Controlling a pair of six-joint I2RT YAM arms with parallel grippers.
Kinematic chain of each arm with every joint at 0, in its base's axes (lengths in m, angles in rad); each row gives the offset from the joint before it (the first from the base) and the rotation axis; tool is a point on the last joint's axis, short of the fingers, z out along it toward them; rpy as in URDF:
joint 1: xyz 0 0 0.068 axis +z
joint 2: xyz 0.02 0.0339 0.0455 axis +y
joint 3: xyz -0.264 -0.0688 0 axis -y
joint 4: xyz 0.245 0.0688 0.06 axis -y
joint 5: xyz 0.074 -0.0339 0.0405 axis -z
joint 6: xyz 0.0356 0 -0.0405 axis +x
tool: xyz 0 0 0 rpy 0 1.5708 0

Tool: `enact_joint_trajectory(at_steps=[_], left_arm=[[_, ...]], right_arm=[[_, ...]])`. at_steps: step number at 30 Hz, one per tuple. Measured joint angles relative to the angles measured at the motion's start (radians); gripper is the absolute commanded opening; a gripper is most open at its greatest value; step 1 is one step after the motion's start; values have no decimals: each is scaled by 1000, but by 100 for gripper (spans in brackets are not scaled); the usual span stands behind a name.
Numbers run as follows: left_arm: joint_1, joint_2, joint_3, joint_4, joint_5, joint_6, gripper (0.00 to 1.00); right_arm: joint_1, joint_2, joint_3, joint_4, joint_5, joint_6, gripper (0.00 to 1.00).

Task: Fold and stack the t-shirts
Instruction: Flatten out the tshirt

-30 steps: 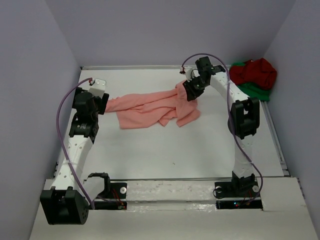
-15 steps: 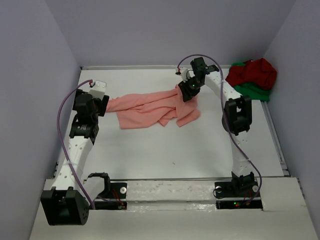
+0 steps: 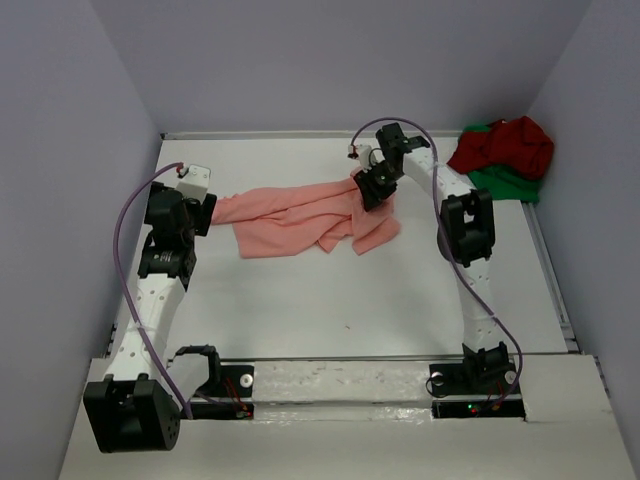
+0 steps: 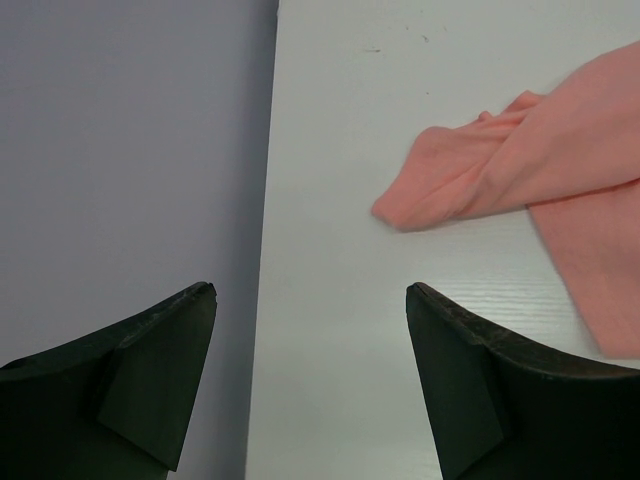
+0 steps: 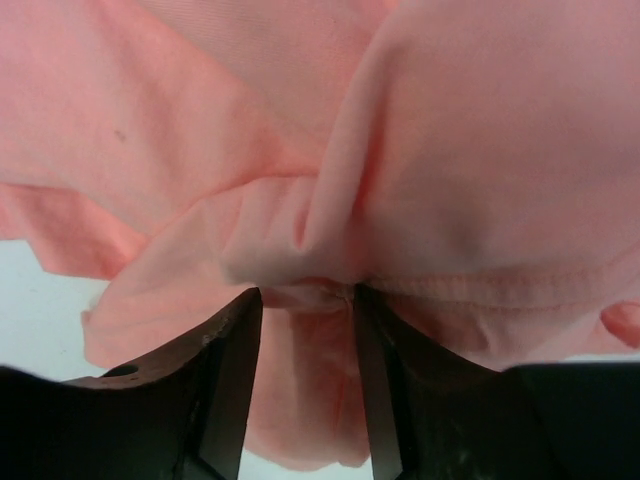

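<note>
The salmon-pink t-shirt (image 3: 300,215) lies crumpled across the middle of the table. My right gripper (image 3: 372,187) is pressed onto its far right corner. In the right wrist view, the gripper (image 5: 305,292) has its jaws partly apart, with a bunched fold of the pink cloth (image 5: 450,150) across the tips. My left gripper (image 3: 205,205) hovers just off the shirt's left end, wide open and empty. From the left wrist, that gripper (image 4: 310,290) looks at bare table with the pink cloth (image 4: 520,170) ahead to the right. The dark red t-shirt (image 3: 510,145) sits heaped on the green t-shirt (image 3: 505,182) in the far right corner.
Purple walls (image 3: 90,200) close in the table on the left, back and right. The left wall (image 4: 130,150) stands close beside my left gripper. A raised white ledge (image 3: 340,380) runs along the near edge between the arm bases.
The right gripper has slid left along the pink shirt's far corner and its jaws have widened. The shirt has barely shifted. The left arm has stayed put.
</note>
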Motion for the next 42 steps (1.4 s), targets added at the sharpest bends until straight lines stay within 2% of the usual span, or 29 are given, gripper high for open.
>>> enact_joint_trajectory(at_steps=[2, 5, 6, 7, 19, 25, 35, 42], left_arm=[[11, 0, 0, 0, 1, 0, 89], [17, -3, 0, 0, 5, 0, 89], [18, -4, 0, 0, 8, -1, 89], [18, -5, 0, -2, 11, -1, 89], [24, -6, 0, -24, 39, -10, 89], [24, -26, 0, -42, 58, -20, 89], [38, -85, 1, -56, 103, -37, 89], [44, -96, 3, -75, 143, -44, 89]], right_arm=[[3, 24, 9, 2, 4, 0, 40], [7, 50, 14, 3, 13, 0, 15], [8, 56, 18, 4, 18, -3, 2], [9, 60, 24, 3, 20, -6, 0], [16, 17, -13, 3, 56, -7, 0], [16, -186, -113, -28, 77, -19, 0], [16, -647, -201, -48, 133, -23, 0], [16, -719, -267, -108, 152, -23, 0]])
